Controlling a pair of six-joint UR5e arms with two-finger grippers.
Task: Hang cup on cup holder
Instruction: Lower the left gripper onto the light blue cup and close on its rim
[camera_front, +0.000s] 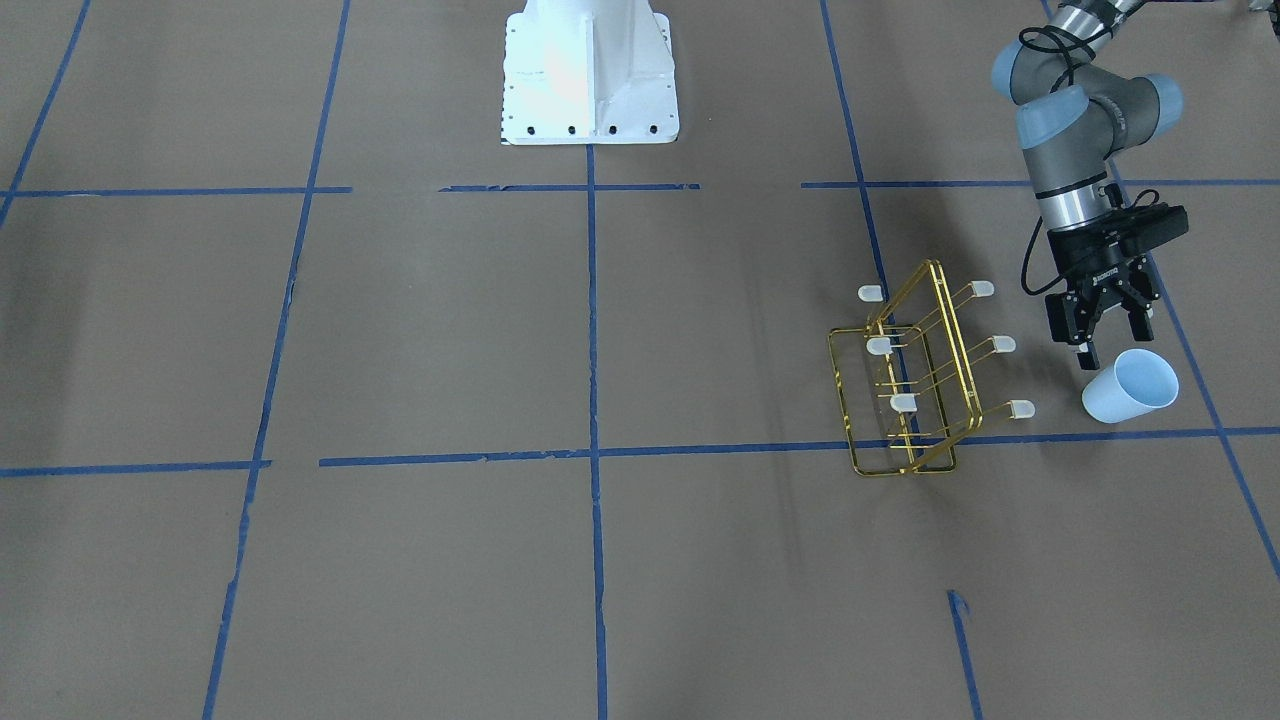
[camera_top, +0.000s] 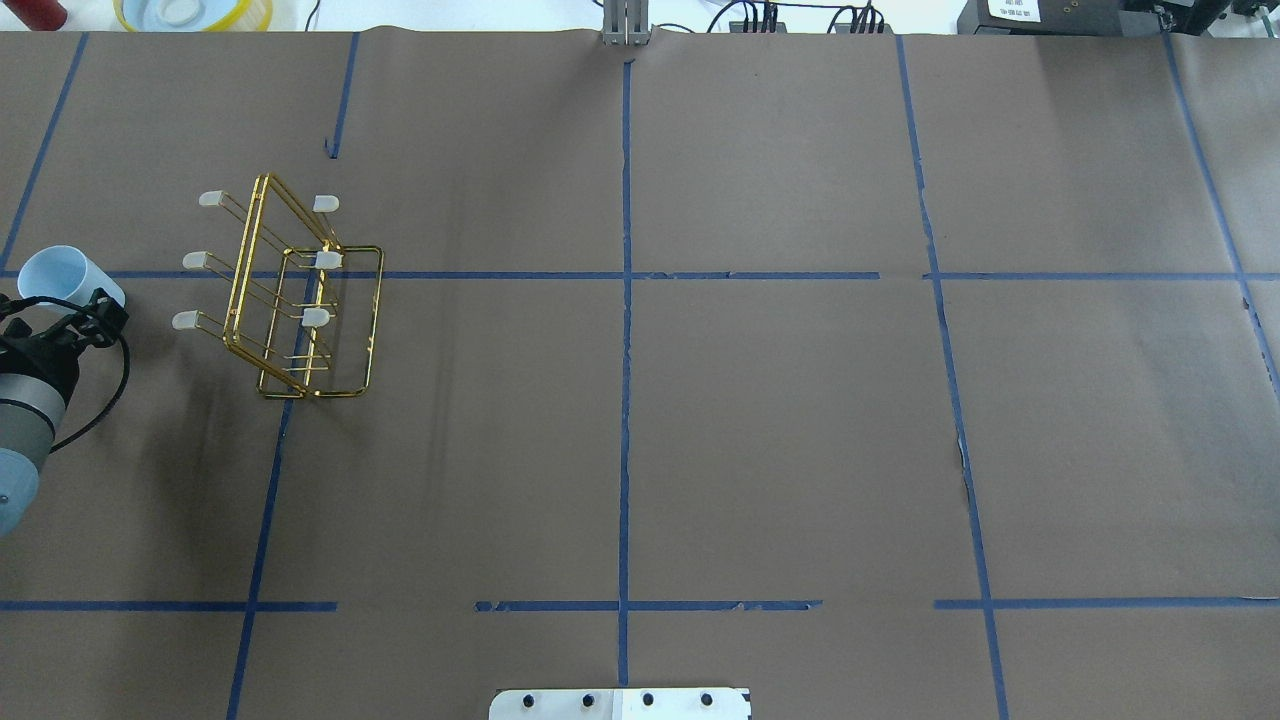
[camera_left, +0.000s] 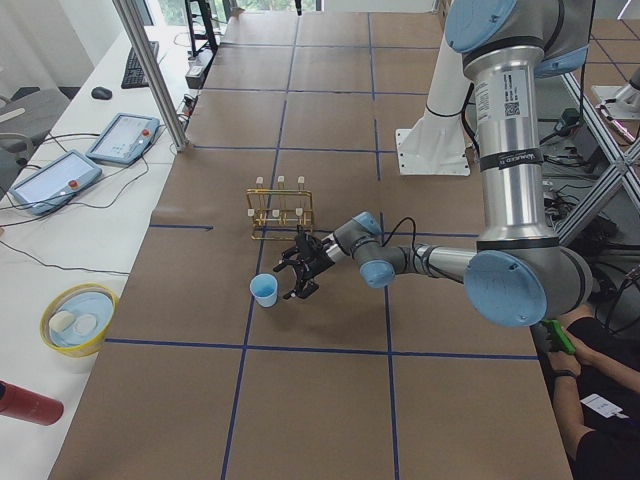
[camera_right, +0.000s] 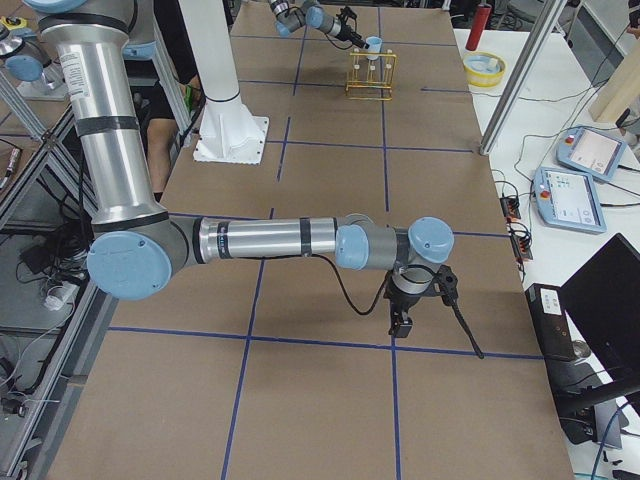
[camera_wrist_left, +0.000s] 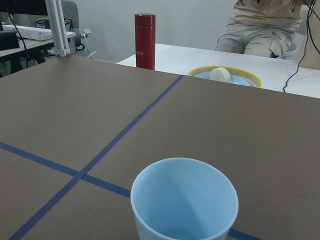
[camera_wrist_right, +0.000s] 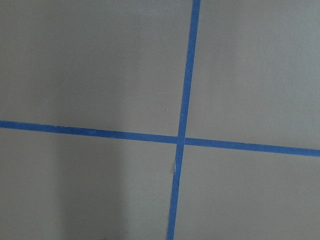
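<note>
Pale blue-white cup: one cup (camera_wrist_left: 184, 200), closest to the lens at the bottom centre of the left wrist view. It stands upright, mouth up, on the counter (camera_wrist_left: 240, 135).
Left end effector: one (camera_front: 1100, 335), at the right of the front-facing view. Its jaws are spread with nothing between them. The cup sits just below the fingertips in that frame, just beside them; I cannot tell whether they touch.
Cup holder: one gold wire cup holder (camera_front: 903, 402), left of the cup in the front-facing view, near it but apart. Its base lies flat on the counter, and it carries six whitish caps (camera_front: 1003, 344), three on each side of the slanted frame.
Tape lines: blue tape lines (camera_wrist_left: 125, 132) cross on the brown paper, beyond the cup in the left wrist view.
Right end effector: one (camera_right: 400, 322), lower centre of the right-side view, pointing down high above the counter, well apart from cup and holder. I cannot tell whether it is open or closed.
Farthest, top of the left wrist view: one red bottle (camera_wrist_left: 145, 41), one yellow-rimmed bowl (camera_wrist_left: 225, 77) and one seated person (camera_wrist_left: 260, 25).
</note>
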